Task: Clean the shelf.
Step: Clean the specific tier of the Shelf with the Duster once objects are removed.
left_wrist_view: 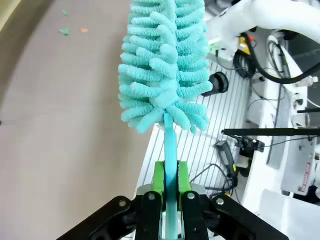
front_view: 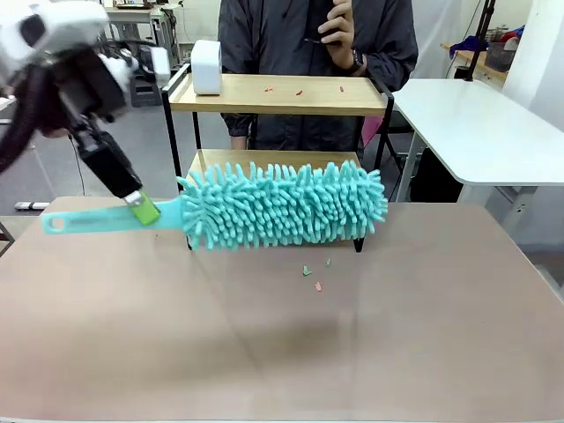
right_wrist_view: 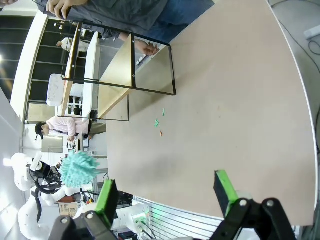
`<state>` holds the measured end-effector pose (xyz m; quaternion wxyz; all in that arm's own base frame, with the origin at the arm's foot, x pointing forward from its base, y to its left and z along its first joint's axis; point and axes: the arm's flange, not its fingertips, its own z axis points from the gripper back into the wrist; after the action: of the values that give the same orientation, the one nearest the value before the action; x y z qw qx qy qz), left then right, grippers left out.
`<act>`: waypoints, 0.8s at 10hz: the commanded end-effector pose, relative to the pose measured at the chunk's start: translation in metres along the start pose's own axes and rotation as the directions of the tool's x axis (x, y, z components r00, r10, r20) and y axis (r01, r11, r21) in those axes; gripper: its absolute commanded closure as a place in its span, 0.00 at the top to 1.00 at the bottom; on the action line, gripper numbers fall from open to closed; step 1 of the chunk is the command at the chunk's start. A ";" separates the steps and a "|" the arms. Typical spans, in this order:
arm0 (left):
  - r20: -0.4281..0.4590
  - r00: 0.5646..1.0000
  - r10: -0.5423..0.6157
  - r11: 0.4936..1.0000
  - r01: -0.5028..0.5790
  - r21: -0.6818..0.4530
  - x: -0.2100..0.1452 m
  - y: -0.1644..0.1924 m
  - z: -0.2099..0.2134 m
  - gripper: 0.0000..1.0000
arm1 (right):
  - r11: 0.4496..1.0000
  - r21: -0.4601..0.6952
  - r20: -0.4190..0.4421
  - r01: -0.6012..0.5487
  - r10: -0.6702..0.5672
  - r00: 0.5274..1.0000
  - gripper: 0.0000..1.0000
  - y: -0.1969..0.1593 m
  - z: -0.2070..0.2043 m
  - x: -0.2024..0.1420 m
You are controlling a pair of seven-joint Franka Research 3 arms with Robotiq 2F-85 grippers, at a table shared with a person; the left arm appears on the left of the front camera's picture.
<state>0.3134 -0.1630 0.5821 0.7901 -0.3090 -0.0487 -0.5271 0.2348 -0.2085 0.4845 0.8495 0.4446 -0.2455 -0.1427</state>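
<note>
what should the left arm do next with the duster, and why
Probably raise the duster to the shelf's top board and sweep it. The left gripper is shut on its handle, the head sits in front of the lower board, and small scraps lie on the top board.

1. Duster [front_view: 282, 204]: shaggy teal cloth head (soft chenille strands), smooth plastic handle [front_view: 88, 220].
2. Shelf [front_view: 282, 95]: pale smooth wood boards, thin black metal frame.
3. Table [front_view: 352, 335]: matt brown, smooth.

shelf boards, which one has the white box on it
The top board, white box at its left end; the lower board behind the teal duster shows none.
</note>
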 end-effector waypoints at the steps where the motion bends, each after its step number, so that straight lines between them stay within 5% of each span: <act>1: 0.080 0.997 0.005 1.000 -0.004 -0.016 -0.008 0.011 0.016 0.12 | 1.000 0.019 0.013 -0.023 0.022 1.000 1.00 0.001 0.000 0.002; 3: 0.213 0.977 0.007 0.999 -0.016 0.043 -0.052 0.004 0.062 0.12 | 1.000 0.019 0.013 -0.023 0.022 1.000 1.00 0.001 0.000 0.002; 5: 0.478 0.878 0.038 0.970 -0.148 0.195 -0.152 -0.015 0.114 0.12 | 1.000 0.019 0.013 -0.023 0.022 1.000 1.00 0.001 0.000 0.002; 6: 0.580 0.814 0.041 0.954 -0.205 0.219 -0.198 -0.025 0.124 0.12 | 1.000 0.019 0.013 -0.023 0.022 1.000 1.00 0.001 0.000 0.002; 8: 0.820 0.566 0.090 0.922 -0.358 0.146 -0.271 -0.019 0.137 0.12 | 1.000 0.019 0.013 -0.023 0.022 1.000 1.00 0.001 0.000 0.002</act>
<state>0.2071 0.1176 0.6118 0.8073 -0.3757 -0.3764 -0.2560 0.2349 -0.2085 0.4848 0.8498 0.4442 -0.2453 -0.1426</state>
